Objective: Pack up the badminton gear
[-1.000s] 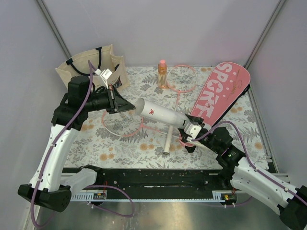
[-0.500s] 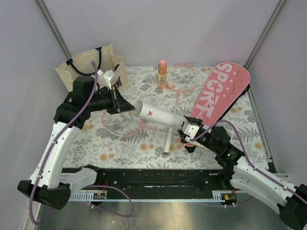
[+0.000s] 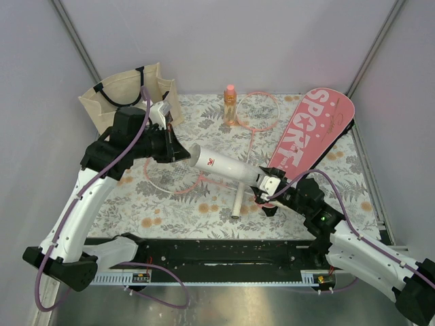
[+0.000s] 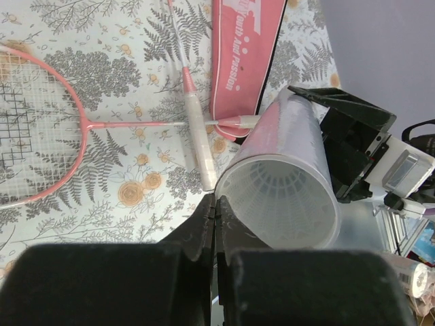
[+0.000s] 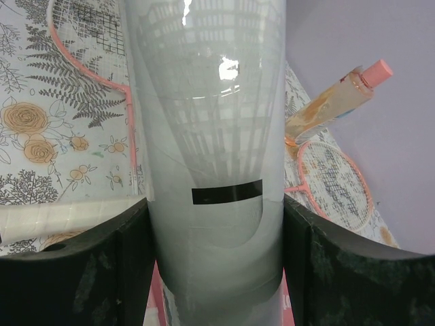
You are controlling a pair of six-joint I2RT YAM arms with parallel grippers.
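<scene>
One tube (image 3: 228,167), clamped in our right gripper (image 3: 267,185); left gripper (image 3: 183,153), fingers together, has edged toward its open mouth; we judge packing barely begun.

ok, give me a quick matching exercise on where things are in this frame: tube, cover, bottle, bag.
Things:
1. white tube
2. pink cover
3. orange bottle
4. tote bag

Places or states:
A. back left corner
B. clamped between the fingers of the right hand
C. standing upright, back middle
D. lying flat on the right side, lettered SPORT

Pairs: 1-B, 2-D, 3-C, 4-A
</scene>
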